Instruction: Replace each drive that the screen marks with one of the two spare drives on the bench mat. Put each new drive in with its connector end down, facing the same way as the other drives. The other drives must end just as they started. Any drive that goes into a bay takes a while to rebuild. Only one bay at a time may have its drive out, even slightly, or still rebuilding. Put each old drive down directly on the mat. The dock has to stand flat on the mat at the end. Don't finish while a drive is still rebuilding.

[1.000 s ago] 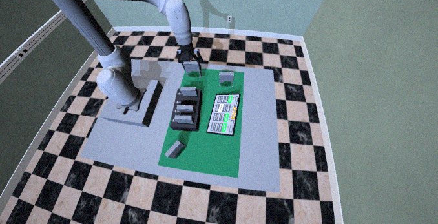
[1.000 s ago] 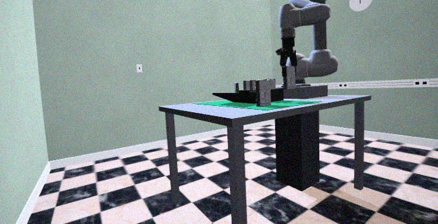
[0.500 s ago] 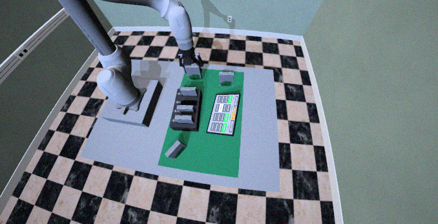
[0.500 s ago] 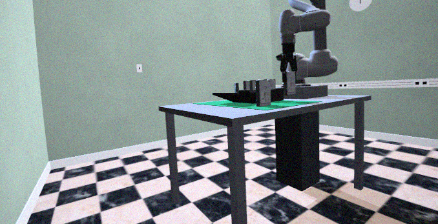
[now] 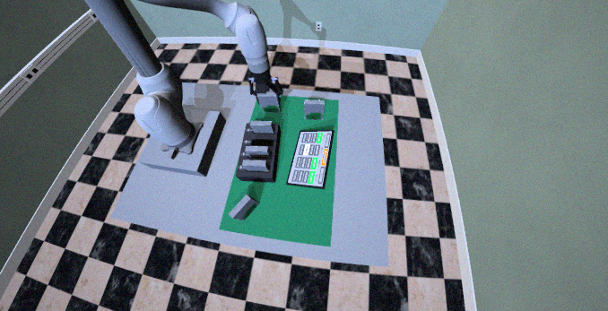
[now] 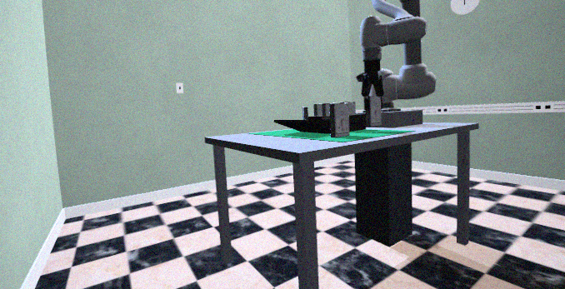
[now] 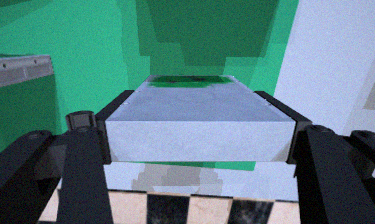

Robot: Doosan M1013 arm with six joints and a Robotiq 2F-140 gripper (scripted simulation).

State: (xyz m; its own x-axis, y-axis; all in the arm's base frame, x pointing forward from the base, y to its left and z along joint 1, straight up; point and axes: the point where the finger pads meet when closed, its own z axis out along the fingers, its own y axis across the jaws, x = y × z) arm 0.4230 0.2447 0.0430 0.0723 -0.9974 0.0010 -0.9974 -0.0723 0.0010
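My gripper [image 5: 267,95] [image 6: 373,95] [image 7: 194,105] is shut on a grey drive [image 5: 269,102] [image 6: 375,110] [image 7: 201,105], held upright and low at the mat's back left; whether it touches the mat cannot be told. Another drive [image 5: 314,108] [image 6: 341,120] [image 7: 19,67] stands upright at the mat's back right. A third drive [image 5: 243,207] sits askew at the front left. The black dock [image 5: 265,176] holds three drives [image 5: 262,126] [image 5: 256,150] [image 5: 255,166]; its second bay from the back is empty.
The tilted screen [image 5: 301,168] right of the dock shows several rows, with green marks in three, a white one in the second, and an orange box. The green mat [image 5: 287,220] lies on the grey table [image 5: 359,220]. The robot's base block [image 5: 211,143] is left of the dock.
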